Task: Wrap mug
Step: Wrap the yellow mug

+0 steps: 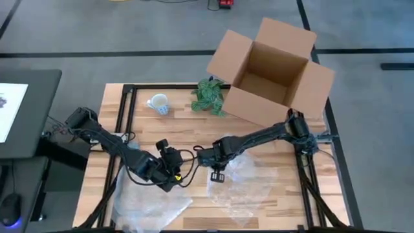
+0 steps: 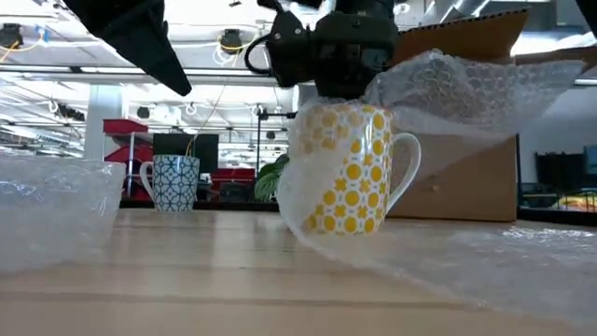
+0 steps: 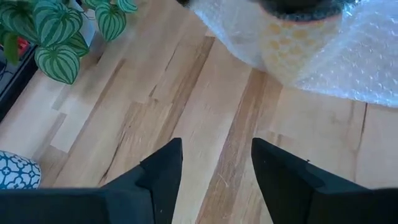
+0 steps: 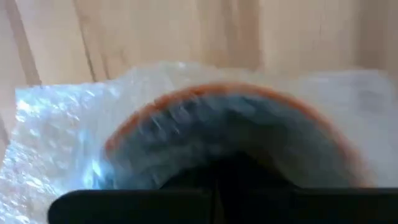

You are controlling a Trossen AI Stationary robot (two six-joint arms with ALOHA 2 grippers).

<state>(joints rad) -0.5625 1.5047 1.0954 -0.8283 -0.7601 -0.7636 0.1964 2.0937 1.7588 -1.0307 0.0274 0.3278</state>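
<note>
A white mug with yellow dots (image 2: 350, 168) stands upright on a sheet of bubble wrap (image 1: 242, 184) near the table's middle front. The wrap rises along the mug's side and over its rim (image 2: 466, 79). My right gripper (image 2: 340, 89) points straight down onto the mug's mouth with its fingers shut; in the high view it (image 1: 217, 173) hides the mug. My left gripper (image 3: 214, 165) is open and touches nothing. It hovers low over bare wood to the mug's left, facing the mug (image 3: 292, 37). My right gripper comes from above, pointing down, with its shut fingers at the mug's mouth (image 4: 230, 93), where the bubble wrap lies over the rim. The gripper's own body hides the place of contact, so I cannot tell whether it pinches the wrap or presses on it. The mug stays upright on the wrap.
A blue-patterned mug (image 1: 158, 103) and a small green plant (image 1: 208, 96) stand at the far side. An open cardboard box (image 1: 272, 68) sits at the far right. A second bubble wrap sheet (image 1: 152, 204) lies at the near left.
</note>
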